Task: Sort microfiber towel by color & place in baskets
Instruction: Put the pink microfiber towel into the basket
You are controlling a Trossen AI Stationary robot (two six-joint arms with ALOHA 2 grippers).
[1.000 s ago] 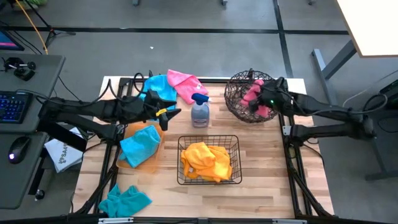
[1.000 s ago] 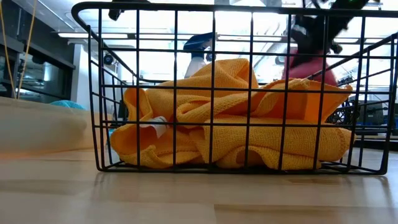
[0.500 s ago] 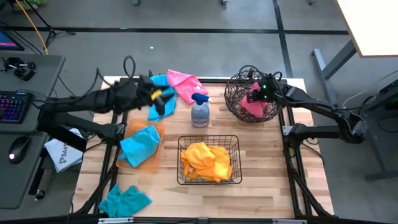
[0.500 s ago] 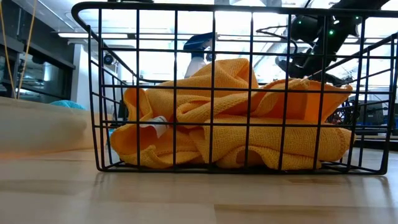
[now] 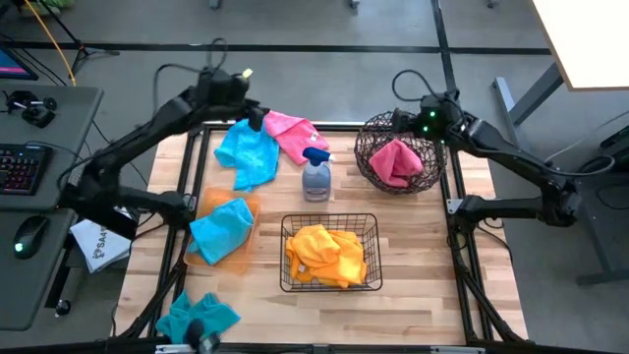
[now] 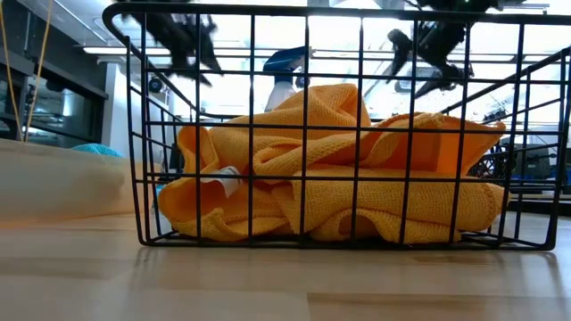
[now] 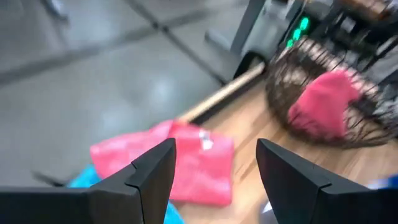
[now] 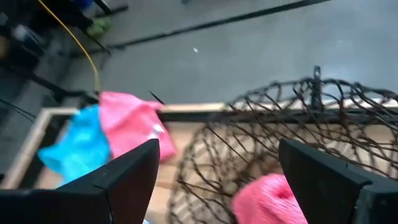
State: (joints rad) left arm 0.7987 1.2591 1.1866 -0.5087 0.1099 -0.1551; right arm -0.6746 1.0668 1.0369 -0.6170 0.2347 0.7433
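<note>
**Both grippers up at the table's far edge, fingers apart, holding nothing**

At the near left corner a teal towel (image 5: 200,317) lies bunched on the wooden table (image 5: 413,256), right at its front edge. Above it, the flat orange tray (image 5: 207,204) holds another teal towel (image 5: 222,229); bare wood lies between tray and basket. Off the table's left side sits a white sheet with dark print, too small to read.

The left gripper (image 5: 252,116) hangs over the far left edge, its fingers (image 7: 155,171) part open and empty. Just beside it a third teal towel (image 5: 250,152) lies loose on the wood, touching a loose pink towel (image 5: 292,133) whose small white tag cannot be read.

The grey spray bottle (image 5: 315,176) with a blue trigger stands mid-table, near the pink cloth.

The black rectangular wire basket (image 5: 330,220) sits front and centre, filled with crumpled orange towels (image 5: 326,252); open table surrounds it.

The dark round wire basket (image 5: 368,157) stands at the far right, holding a pink towel (image 5: 395,161). The right gripper (image 5: 400,120) hovers at its far rim, fingers (image 8: 127,174) parted and empty.
</note>
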